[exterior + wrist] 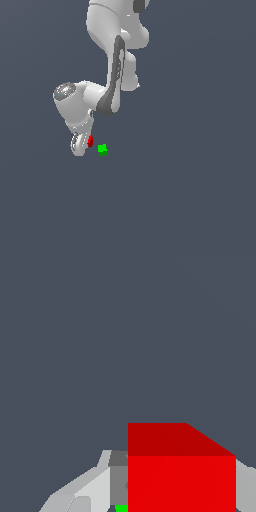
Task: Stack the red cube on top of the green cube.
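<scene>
A: What is around the cubes?

B: Only the flat dark grey-blue floor (190, 200) and the white arm (112, 55) above. In the exterior view the arm's wrist covers most of the gripper (82, 144), so its fingers are hard to see there.

A: And the red cube (90, 141)?

B: It sits between the gripper's fingers (92, 491), which are closed narrow against it. In the wrist view it fills the near part, bright red with a darker face.

A: The green cube (102, 149)?

B: It lies on the floor just beside, on the exterior view's right, apart from the red one. The wrist view shows only a small green sliver (121, 508).
</scene>
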You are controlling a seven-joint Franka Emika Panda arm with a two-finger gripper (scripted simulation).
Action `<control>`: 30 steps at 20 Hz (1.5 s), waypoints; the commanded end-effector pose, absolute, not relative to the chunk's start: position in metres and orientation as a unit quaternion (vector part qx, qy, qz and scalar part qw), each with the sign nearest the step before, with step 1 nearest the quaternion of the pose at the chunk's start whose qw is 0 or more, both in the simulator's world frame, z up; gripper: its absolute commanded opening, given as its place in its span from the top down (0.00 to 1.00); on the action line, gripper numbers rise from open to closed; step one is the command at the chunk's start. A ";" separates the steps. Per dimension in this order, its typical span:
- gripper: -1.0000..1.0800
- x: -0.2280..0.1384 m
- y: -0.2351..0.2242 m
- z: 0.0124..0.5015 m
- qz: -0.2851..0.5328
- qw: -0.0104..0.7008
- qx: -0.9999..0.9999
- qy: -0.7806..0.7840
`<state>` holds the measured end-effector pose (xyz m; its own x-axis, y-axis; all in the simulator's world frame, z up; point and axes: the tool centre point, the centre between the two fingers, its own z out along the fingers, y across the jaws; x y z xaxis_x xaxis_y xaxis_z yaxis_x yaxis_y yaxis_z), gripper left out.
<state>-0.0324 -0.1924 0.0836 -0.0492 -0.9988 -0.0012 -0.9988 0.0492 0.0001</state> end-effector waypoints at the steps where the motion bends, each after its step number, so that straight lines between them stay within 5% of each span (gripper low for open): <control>1: 1.00 -0.033 -0.193 0.099 0.000 0.000 -0.689 0.724; 11: 1.00 -0.032 -0.191 0.114 0.000 0.000 -0.690 0.724; 26: 1.00 -0.020 -0.128 0.064 0.000 0.000 -0.690 0.724; 27: 0.04 -0.020 -0.128 0.064 0.000 0.000 -0.690 0.724; 30: 0.04 -0.020 -0.128 0.064 0.000 0.000 -0.690 0.724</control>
<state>-0.0203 -0.1275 0.0643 -0.0476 -0.9989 -0.0007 -0.9989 0.0476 0.0008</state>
